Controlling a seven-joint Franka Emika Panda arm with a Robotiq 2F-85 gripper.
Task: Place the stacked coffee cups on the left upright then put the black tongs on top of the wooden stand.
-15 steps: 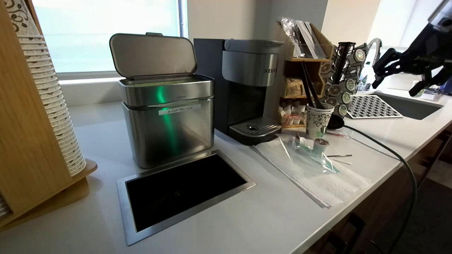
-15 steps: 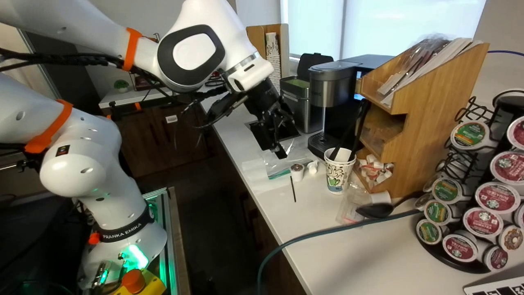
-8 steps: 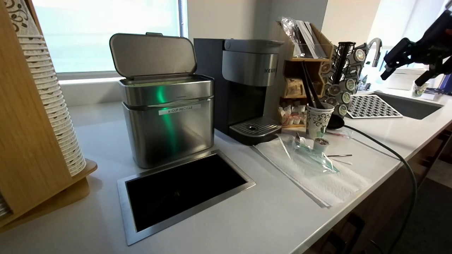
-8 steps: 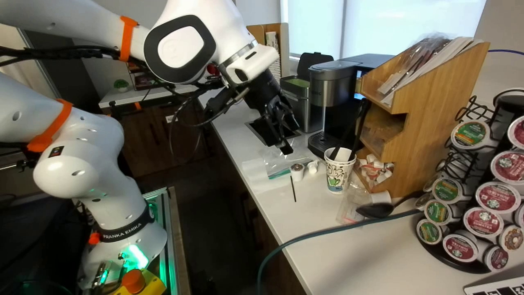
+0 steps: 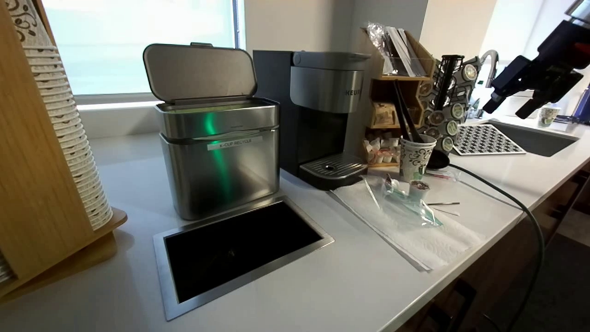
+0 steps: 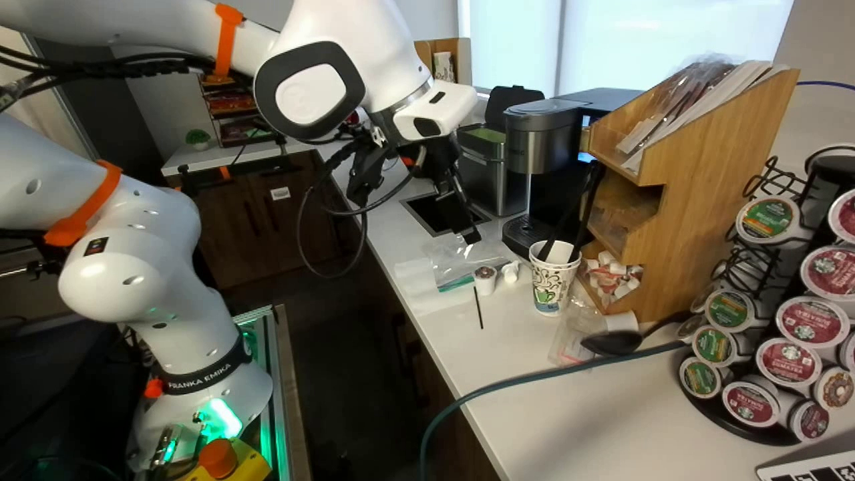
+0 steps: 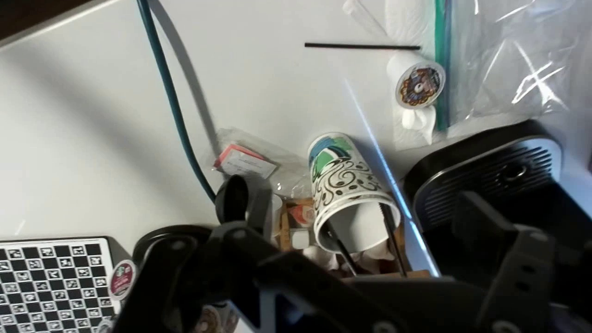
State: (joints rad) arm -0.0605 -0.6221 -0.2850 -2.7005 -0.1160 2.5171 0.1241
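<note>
Gripper point(image 5: 509, 107) aloft, black tongs point(image 5: 402, 102) standing in the stacked coffee cups point(image 6: 553, 286)

Gripper hangs above the counter point(image 6: 568, 427), apart from cups and tongs. Jaws parted: a plain gap between the tips in an exterior view, fingers spread to either side in the wrist view.

Cups: printed paper, nested, two rims showing. Upright on the counter, in front of the wooden stand point(image 6: 715, 200) and near the coffee machine point(image 5: 325, 90). Tongs lean in them, both narrow arms down inside the mouth, upper length rising at a slant above the rim. Cannot tell whether they touch the stand.

Stand: wrapped packets point(image 6: 701, 113) in the top tray, small white tubs point(image 6: 624, 287) in the bottom compartment. Black ladle point(image 6: 611, 343) lying near its foot, handle toward the pod carousel point(image 6: 768, 435).

Toward the counter's edge: a coffee pod point(image 7: 418, 85), a black stir stick point(image 7: 362, 46) and a clear zip bag point(image 7: 490, 51) with a green seal. Steel bin point(image 5: 239, 170) labelled K-CUP RECYCLE, lid up, just beside the coffee machine.
</note>
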